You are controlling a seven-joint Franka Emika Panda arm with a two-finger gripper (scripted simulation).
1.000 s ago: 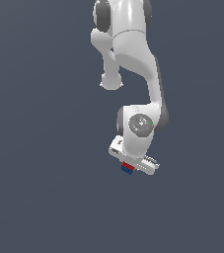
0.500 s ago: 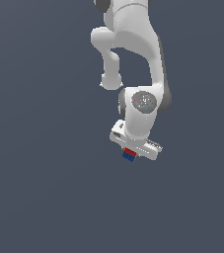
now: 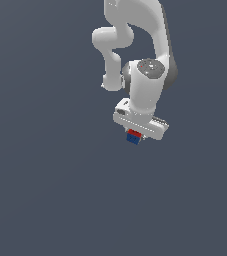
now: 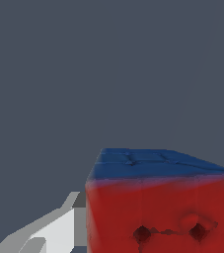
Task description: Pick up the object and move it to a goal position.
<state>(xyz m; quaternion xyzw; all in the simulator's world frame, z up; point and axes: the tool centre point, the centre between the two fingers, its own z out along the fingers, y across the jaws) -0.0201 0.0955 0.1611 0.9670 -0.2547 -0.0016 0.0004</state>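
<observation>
End effector [image 3: 134,135] clamped narrow on the small cube [image 3: 133,136] (red face over blue in the exterior view), one white finger [image 4: 54,232] touching its red side.

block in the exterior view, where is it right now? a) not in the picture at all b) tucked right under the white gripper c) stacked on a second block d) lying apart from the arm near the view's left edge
b: the red and blue block sits directly beneath the white gripper, touching its underside, and the wrist view shows the block close up beside one white finger.
</observation>
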